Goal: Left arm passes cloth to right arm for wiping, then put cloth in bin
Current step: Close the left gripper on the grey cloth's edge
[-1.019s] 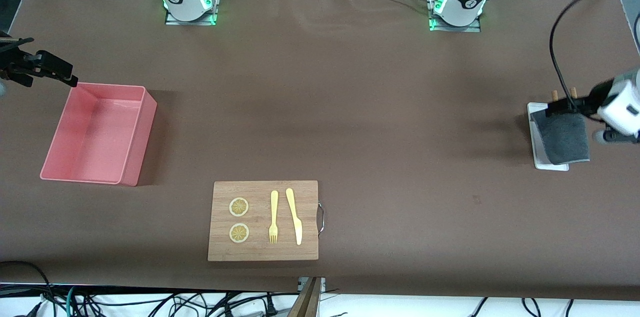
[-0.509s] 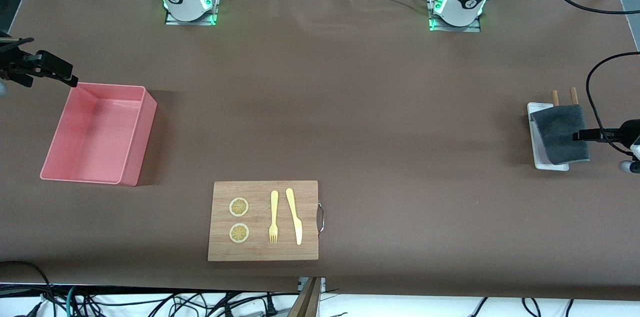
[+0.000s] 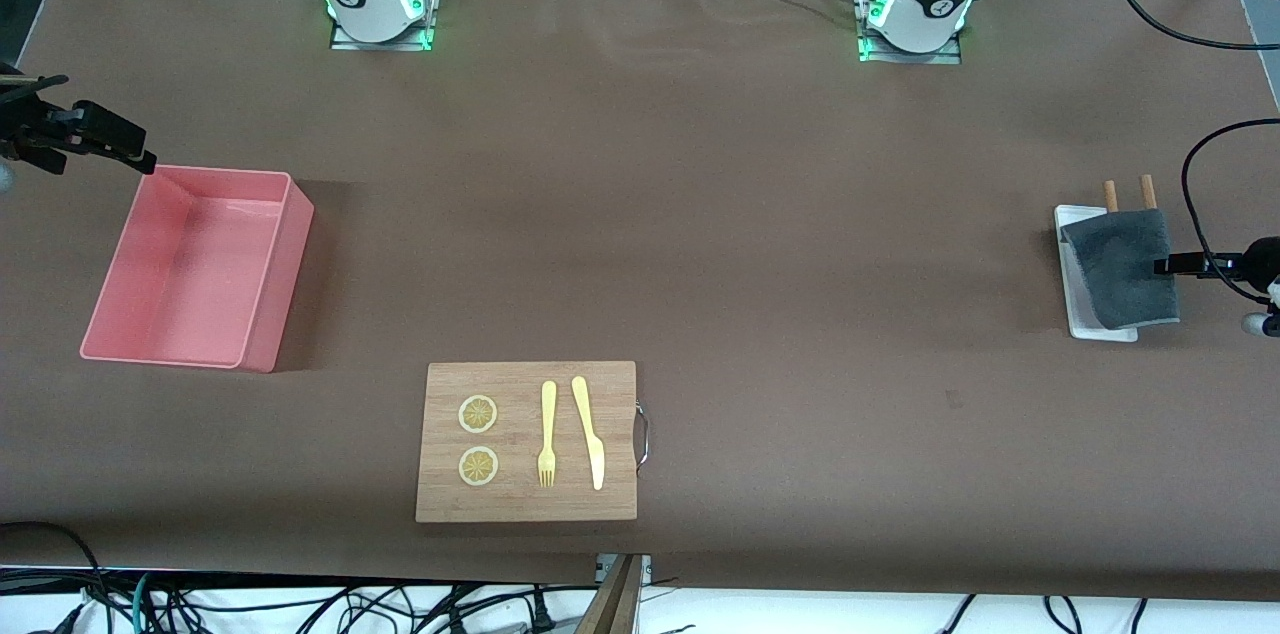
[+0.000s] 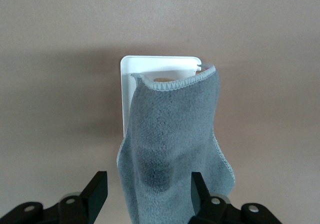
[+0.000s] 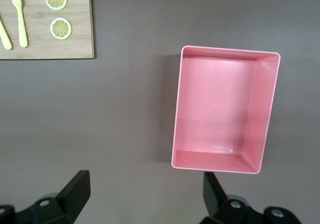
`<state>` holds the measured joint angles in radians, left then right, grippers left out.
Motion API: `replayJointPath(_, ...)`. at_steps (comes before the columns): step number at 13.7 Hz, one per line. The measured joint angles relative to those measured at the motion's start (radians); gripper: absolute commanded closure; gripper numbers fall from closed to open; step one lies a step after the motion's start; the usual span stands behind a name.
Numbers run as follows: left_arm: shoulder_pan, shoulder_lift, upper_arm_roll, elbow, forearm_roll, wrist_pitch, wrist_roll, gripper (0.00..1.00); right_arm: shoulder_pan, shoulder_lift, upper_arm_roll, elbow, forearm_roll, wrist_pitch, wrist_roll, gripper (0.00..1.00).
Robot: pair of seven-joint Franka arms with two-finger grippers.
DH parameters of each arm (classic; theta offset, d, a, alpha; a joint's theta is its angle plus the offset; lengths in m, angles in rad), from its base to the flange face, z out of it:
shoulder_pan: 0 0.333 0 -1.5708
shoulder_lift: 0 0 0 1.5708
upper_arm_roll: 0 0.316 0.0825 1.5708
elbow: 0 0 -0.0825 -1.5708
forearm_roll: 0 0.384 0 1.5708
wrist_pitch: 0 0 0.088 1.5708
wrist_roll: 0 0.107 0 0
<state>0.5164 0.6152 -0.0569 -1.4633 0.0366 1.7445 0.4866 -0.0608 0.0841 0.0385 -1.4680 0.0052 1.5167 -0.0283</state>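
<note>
**Cloth pickup about to happen, bin empty**

Starting at the right arm's end of the table: got the right gripper (image 5: 144, 186) waiting up over that edge, just off a corner of the bin (image 3: 285, 264), fingers spread wide with nothing between them. Nothing in the pink tub either.

Moving along to the table's front edge: got a wooden cutting board (image 3: 520, 499) with two lemon slices (image 3: 478, 414), a yellow fork (image 3: 547, 434) and a knife (image 3: 590, 434). Guessing that's the spot for wiping later.

Over by the edge at the left arm's end: found the cloth (image 3: 1125, 269) draped on the small white tray (image 3: 1075, 304), one end hanging off onto the table. Got the left gripper (image 4: 148, 189) hovering above that loose end, fingers apart but not yet around it, not pinching yet.

Looks light, soft and floppy, so probably no slip worries, but bound to sag and dangle once lifted. Best to pinch that overhanging end, and leave plenty hanging free for the handover.
</note>
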Motion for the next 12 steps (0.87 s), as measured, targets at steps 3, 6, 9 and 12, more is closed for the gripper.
replayJointPath(3, 0.003, 0.001, -0.001, 0.0, 0.0, 0.0, 0.003, 0.39, 0.0, 0.0, 0.0, 0.0, 0.0, 0.0, 0.0, 0.0)
replayJointPath(6, 0.003, 0.003, -0.003, 0.0, 0.0, 0.0, 0.006, 0.46, 0.0, 0.0, 0.0, 0.0, 0.0, 0.0, 0.0, 0.0)
replayJointPath(9, 0.003, 0.009, -0.007, 0.001, 0.0, 0.0, 0.006, 0.46, 0.0, 0.0, 0.0, 0.0, 0.0, 0.0, 0.0, 0.0)
replayJointPath(12, 0.003, 0.01, -0.01, 0.001, 0.0, 0.0, 0.007, 0.48, 0.0, 0.0, 0.0, 0.0, 0.0, 0.0, 0.0, 0.0)
